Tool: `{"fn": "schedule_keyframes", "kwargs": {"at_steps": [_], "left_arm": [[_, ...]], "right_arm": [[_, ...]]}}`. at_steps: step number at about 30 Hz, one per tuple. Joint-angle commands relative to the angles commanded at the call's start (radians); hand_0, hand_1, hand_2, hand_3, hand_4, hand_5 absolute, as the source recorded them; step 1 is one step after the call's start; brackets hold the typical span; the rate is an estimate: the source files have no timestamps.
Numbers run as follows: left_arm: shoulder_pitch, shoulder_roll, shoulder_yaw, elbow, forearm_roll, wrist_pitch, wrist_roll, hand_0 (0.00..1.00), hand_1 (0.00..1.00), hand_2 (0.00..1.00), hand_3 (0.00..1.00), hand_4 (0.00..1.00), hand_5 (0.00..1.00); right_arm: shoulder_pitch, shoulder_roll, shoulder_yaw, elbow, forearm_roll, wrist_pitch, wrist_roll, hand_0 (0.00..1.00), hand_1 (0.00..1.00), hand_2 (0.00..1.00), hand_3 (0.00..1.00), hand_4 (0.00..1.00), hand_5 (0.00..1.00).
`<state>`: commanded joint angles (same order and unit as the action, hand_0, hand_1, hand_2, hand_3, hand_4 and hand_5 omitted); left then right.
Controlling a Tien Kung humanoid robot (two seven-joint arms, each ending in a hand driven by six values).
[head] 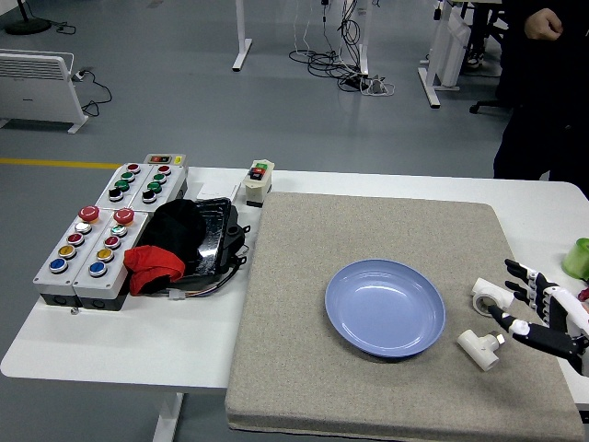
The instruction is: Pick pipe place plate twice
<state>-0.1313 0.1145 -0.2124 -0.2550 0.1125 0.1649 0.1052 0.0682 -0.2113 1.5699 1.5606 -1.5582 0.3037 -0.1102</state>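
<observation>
Head view shows, at the far left of the white table point(120, 345), four grey button boxes point(101, 241) in a block, and just beside them a black tray point(213, 241) holding dark and red cloth. A small two-button switch point(259, 181) stands near the back corner of the grey mat point(304, 368).

On the mat sits the blue plate point(385, 307), with nothing on it. To its right lie two white pipe pieces: a T-shaped pipe fitting point(479, 348) close to the plate's right rim, and a second pipe fitting point(488, 296) a little farther back.

The right hand point(545, 316) comes in from the right edge, its fingers spread apart and gripping nothing, fingertips point(521, 327) pointing toward the two fittings and very near the one farther back. A green object point(577, 259) shows at the right edge. A person in dark clothes point(538, 101) stands at the far right corner. The left arm is out of view.

By my reading, the first pick is only starting. Next, the hand needs to settle over one fitting, close its fingers around it, lift, and carry it left over the plate.
</observation>
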Motion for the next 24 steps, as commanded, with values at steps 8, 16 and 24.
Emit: {"fn": "schedule_keyframes", "kwargs": {"at_steps": [8, 16, 24], "left_arm": [[0.0, 0.0, 0.001, 0.0, -0.002, 0.0, 0.0, 0.625, 0.585, 0.525, 0.591, 0.274, 0.998], [-0.002, 0.001, 0.003, 0.0, -0.005, 0.0, -0.001, 0.625, 0.586, 0.524, 0.59, 0.274, 0.998], [-0.004, 0.002, 0.003, -0.001, -0.004, 0.0, -0.002, 0.625, 0.583, 0.523, 0.591, 0.274, 0.998]], "right_arm": [[0.026, -0.016, -0.059, -0.024, -0.292, 0.054, -0.004, 0.998, 0.964, 0.998, 0.998, 0.846, 0.274], [0.082, -0.029, -0.106, -0.081, -0.604, 0.093, -0.027, 0.998, 0.946, 0.998, 0.998, 0.841, 0.274], [0.109, -0.026, -0.121, -0.111, -0.587, 0.098, -0.057, 0.918, 0.886, 0.98, 0.96, 0.826, 0.306]]}}
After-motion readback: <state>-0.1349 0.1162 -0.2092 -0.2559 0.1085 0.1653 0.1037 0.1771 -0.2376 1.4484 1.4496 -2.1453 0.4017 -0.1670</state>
